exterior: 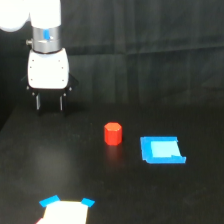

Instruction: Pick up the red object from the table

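Observation:
The red object (pixel 113 133) is a small stubby red-orange block standing upright on the black table (pixel 150 190), near the middle of the exterior view. My gripper (pixel 49 103) hangs from the white arm at the upper left, well away from the block, up and to its left. Its two dark fingers (pixel 38 101) point down with a gap between them and nothing held, so it is open.
A flat blue square piece (pixel 162 150) lies just right of the red block. At the bottom edge sits a white patch with blue corners (pixel 66 210). A black backdrop rises behind the table.

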Tool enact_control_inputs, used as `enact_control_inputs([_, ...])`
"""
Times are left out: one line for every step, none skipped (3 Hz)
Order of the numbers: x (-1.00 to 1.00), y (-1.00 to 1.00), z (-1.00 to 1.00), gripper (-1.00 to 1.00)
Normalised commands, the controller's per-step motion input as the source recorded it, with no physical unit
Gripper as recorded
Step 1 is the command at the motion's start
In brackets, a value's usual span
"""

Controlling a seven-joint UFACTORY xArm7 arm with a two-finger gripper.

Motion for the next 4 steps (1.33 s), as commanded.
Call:
enact_control_inputs([0.93,-0.67,-0.39,1.0])
enact_control_inputs([1.0,-0.71,-0.15,0.74])
enact_control_inputs([1.0,-0.41,-0.18,-0.68])
enact_control_inputs([1.0,-1.0,0.27,0.51])
